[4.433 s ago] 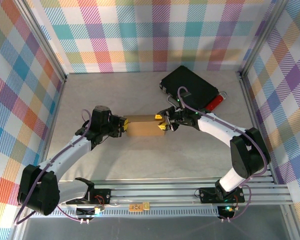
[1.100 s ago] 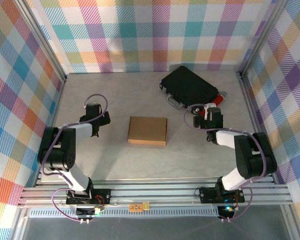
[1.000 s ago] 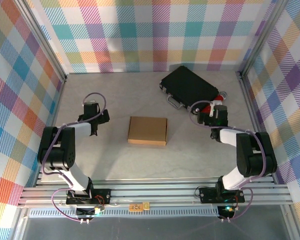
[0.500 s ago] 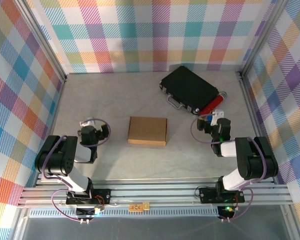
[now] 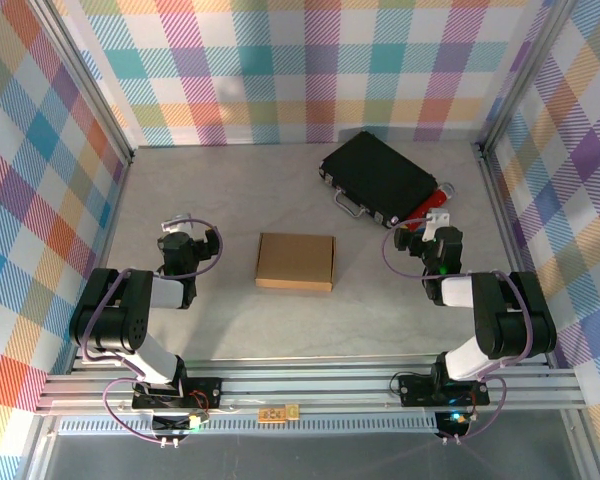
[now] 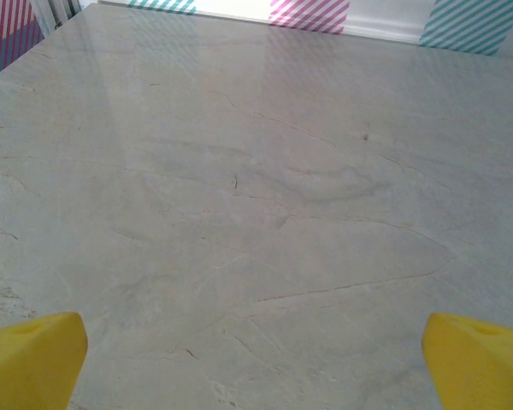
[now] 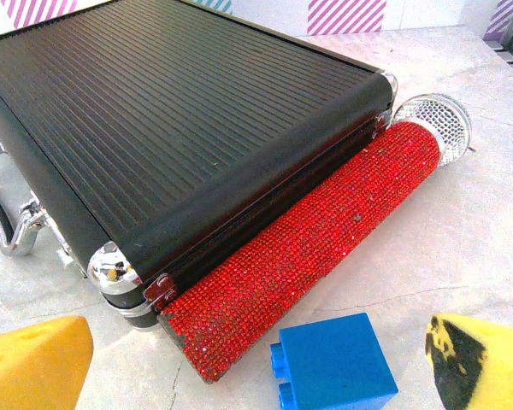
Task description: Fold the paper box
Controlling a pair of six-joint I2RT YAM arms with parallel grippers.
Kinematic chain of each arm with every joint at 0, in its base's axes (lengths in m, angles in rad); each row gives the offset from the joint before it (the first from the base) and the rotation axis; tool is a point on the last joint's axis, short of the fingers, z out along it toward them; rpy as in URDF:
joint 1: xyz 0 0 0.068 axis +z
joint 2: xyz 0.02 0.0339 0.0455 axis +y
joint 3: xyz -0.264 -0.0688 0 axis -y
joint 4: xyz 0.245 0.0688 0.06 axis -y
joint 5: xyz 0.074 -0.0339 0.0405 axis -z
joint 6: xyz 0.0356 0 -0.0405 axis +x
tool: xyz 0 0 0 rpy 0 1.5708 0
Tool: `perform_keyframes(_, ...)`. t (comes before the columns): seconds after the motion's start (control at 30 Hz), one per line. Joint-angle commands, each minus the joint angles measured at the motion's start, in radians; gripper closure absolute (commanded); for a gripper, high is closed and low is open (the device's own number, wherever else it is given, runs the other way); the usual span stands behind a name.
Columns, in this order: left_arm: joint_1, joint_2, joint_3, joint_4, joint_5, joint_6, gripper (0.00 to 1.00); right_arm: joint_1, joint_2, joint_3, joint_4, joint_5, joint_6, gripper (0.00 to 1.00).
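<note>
Since the paper box is sitting shut in the middle of the table, lid down and corners squared, I'd call the folding pretty much done. From overhead it reads as one neat brown rectangle with no flaps sticking out. What I can't tell from that angle is whether the tabs are properly tucked into their slits, so that's the one thing I'd want checked. Otherwise I don't see anything more to fold.

Neither arm is touching it. The left gripper is spread wide, with its yellow pads out at the corners of the wrist view and only bare table between them, so it's holding nothing. It sits toward the left edge, well apart from the box.

The right gripper is wide open and empty too, over toward the right edge. It's looking at the black case with a red glitter microphone lying against its side, and a blue block sits just in front of the pads. None of that is part of the job, as far as I can tell.
</note>
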Motion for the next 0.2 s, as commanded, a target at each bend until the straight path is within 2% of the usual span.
perform_keyframes(0.0,-0.006,-0.007,-0.009,0.0,0.015,0.023,0.0,-0.008,0.006,-0.001,-0.004,-0.001,0.012,0.01)
perform_keyframes(0.17,-0.006,-0.008,-0.013,0.003,0.017,0.023,0.0,-0.006,0.004,-0.008,0.008,0.004,0.012,0.01)
